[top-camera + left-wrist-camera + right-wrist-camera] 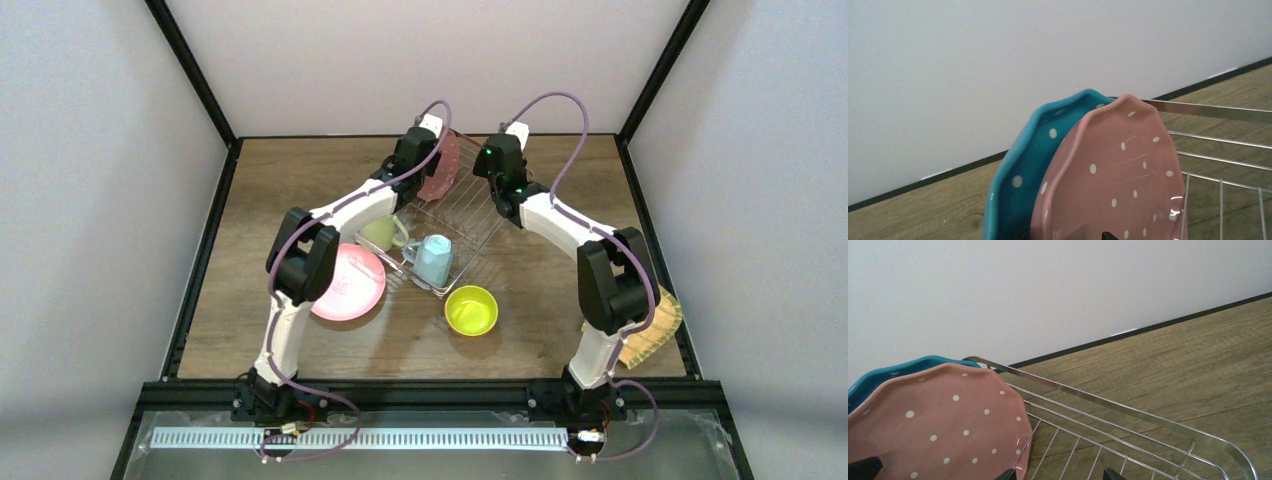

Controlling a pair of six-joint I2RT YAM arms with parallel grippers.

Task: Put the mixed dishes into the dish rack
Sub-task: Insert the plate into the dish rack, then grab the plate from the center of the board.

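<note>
Seemingly at the plate-slotting step. Seen from above: 1 rack (470, 215) mid-table, left gripper (432, 150) right over a dotted pink plate (441, 170) stood on edge at its far end, released or gripping, cannot tell; right gripper (495, 165) just beside, spread wide, holding nothing. Also 2 mugs, green mug (380, 233) and blue mug (433, 260), at the rack's near end; 1 flat pink plate (350, 282), 1 lime bowl (471, 310) and 1 yellow checked cloth out on the table (540, 330). Seen from the left wrist: 2 upright plates, blue plate (1018, 175) close behind the pink. Seen from the right wrist: same 2 plates at the rack's end wire. Probably next: lift clear without tipping either, then fetch 1 of the 2 dishes outside.
</note>
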